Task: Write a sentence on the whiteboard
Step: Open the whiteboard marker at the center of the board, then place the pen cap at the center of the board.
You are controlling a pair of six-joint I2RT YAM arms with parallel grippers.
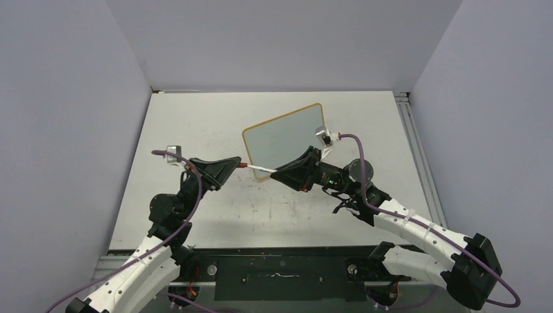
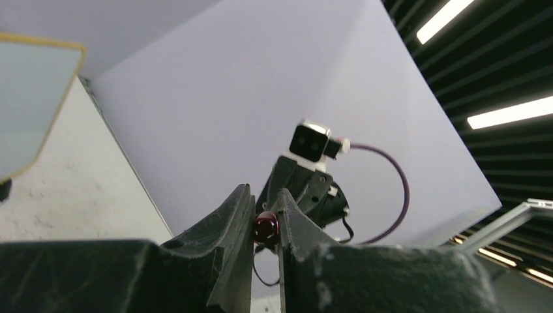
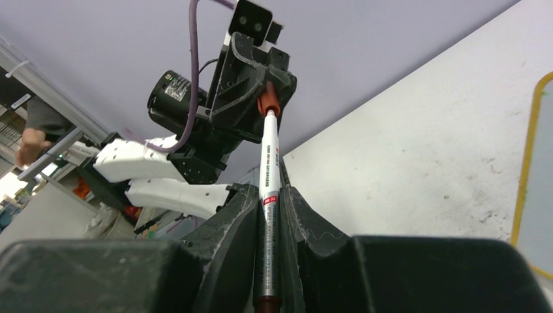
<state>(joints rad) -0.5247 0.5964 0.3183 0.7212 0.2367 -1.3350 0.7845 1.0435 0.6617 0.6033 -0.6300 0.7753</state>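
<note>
Clamps the marker (image 3: pixel 269 163) by its barrel with the right gripper (image 3: pixel 269 192), a finger pressed in on each side. Leaves the dark red tail end poking back toward the wrist camera.

Pinches the red cap (image 2: pixel 266 227) at the far end with the left gripper (image 2: pixel 264 195), jaws drawn in to a narrow slot around it. Shows the cap seated against the white barrel in the right wrist view.

Holds the marker in a near-straight line between the two sets of fingertips, with a short run of white barrel bare in the gap from above. Faces the two grippers tip to tip, left arm reaching in from the left and right arm from the right.

Places the whiteboard (image 1: pixel 287 134) on the table (image 1: pixel 195 124) just beyond both grippers, turned at an angle, its face a flat grey from above. Puts its near-left corner right by the marker; cannot tell whether they touch.
</note>
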